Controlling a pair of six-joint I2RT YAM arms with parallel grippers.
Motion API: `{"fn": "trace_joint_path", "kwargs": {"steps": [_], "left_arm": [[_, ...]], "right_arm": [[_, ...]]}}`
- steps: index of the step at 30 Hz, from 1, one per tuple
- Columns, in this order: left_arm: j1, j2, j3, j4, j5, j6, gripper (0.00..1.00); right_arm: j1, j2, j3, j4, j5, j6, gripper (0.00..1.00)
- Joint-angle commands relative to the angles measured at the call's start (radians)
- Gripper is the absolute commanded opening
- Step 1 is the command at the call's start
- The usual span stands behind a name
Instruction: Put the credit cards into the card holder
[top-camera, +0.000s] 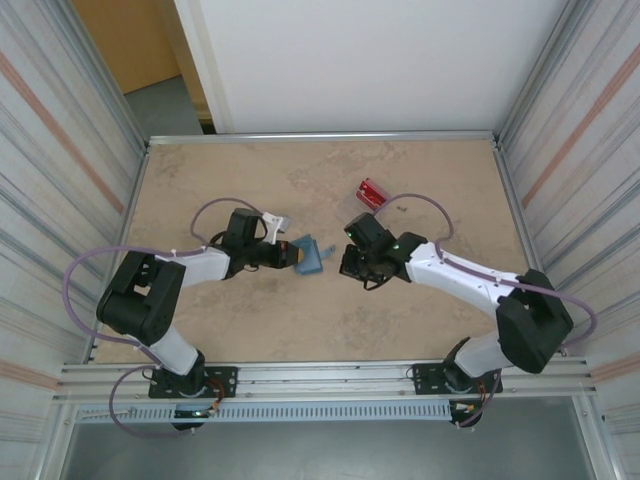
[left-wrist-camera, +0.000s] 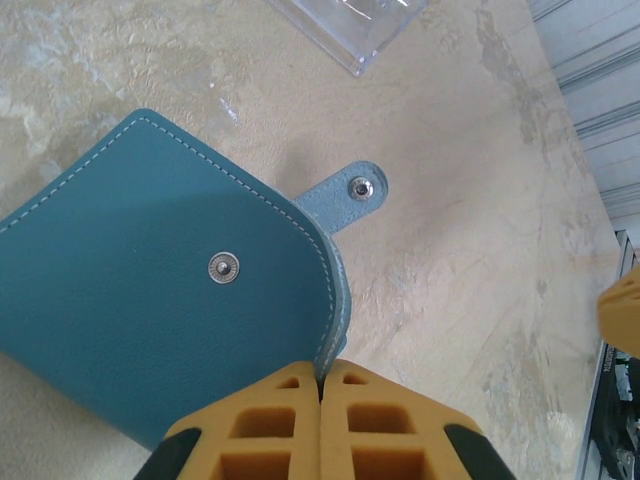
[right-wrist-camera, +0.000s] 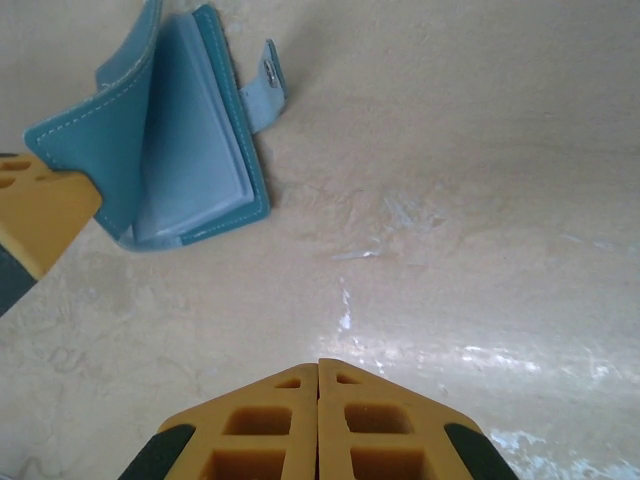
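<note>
One blue wallet lies near the middle of the table, between the two grippers. The right wrist view shows it half open like a book, with its cover raised off the pale inner pockets. Its single closing tab sticks out with its tip raised off the table, unfastened, and one snap stud sits on the cover. The left gripper is clamped on the edge of that cover, its two yellow fingertips pressed together on it. The right gripper hangs just beside the wallet with its jaws closed on nothing. The red cards lie in one small pile farther back on the right, apart from the wallet; their number cannot be told. One clear case lies just behind the wallet.
</note>
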Motion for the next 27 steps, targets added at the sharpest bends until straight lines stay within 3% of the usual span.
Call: {"fn": "trace_joint_path", "kwargs": {"steps": [1,8,16,21,27], "left_arm": [[0.003,-0.026,-0.024,0.045,0.030,-0.045,0.00],[0.007,-0.048,-0.039,0.055,0.040,-0.037,0.00],[0.013,-0.041,-0.042,0.062,0.032,-0.040,0.00],[0.018,-0.049,-0.042,0.058,0.032,-0.044,0.00],[0.041,-0.060,-0.051,0.072,0.026,-0.058,0.00]], "right_arm": [[0.005,0.065,0.070,-0.013,-0.005,-0.020,0.06],[-0.047,0.221,0.230,0.005,-0.070,-0.094,0.06],[-0.149,0.506,0.407,0.036,-0.187,-0.151,0.04],[-0.175,0.588,0.403,0.062,-0.224,-0.150,0.03],[-0.186,0.548,0.300,0.083,-0.201,-0.143,0.02]]}}
